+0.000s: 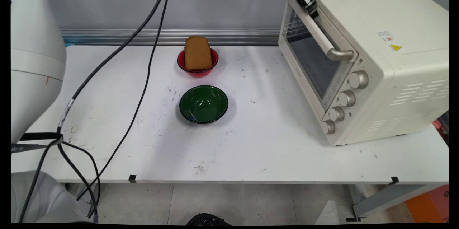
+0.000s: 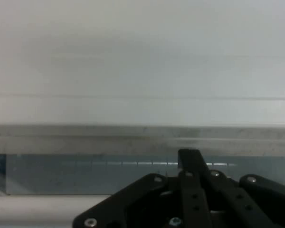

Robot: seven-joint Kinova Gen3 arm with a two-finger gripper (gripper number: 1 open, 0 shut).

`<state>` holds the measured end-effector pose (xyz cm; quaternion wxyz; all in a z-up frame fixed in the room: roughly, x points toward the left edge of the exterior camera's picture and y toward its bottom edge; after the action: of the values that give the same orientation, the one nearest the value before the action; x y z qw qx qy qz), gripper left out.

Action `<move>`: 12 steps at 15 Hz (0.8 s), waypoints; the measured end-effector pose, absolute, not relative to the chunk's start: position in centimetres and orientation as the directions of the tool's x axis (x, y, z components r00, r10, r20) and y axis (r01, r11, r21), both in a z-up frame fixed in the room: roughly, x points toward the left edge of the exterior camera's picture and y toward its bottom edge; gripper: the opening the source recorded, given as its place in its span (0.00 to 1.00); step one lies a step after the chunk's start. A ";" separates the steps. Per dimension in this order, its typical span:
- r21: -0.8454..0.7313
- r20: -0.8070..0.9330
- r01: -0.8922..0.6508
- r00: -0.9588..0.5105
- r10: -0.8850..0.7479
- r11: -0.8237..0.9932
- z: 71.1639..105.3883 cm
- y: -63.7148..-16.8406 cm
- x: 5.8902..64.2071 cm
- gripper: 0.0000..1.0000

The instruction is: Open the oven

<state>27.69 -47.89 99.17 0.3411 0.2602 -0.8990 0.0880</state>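
- Your gripper sits at the top of the toaster oven, right at the far end of the door handle; it's shut, not gripping the handle.
- The oven door looks closed.
- Bread slice stands in the red bowl, well apart from the oven.
- Green bowl holds nothing.

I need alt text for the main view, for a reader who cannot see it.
A black gripper touches the top end of a toaster oven's door handle. On the white table stand an empty green bowl and a red bowl holding bread.
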 end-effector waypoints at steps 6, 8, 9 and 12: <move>0.011 0.649 -0.529 -0.642 -0.409 0.848 98.6 -47.6 28.0 0.00; 0.007 0.642 -0.529 -0.648 -0.410 0.848 98.6 -47.4 28.3 0.00; 0.005 0.637 -0.530 -0.653 -0.411 0.848 98.5 -47.2 28.6 0.00; 0.003 0.619 -0.529 -0.666 -0.417 0.849 98.4 -46.5 29.3 0.00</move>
<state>29.35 -46.54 98.42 0.3154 0.2602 -0.9083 0.0885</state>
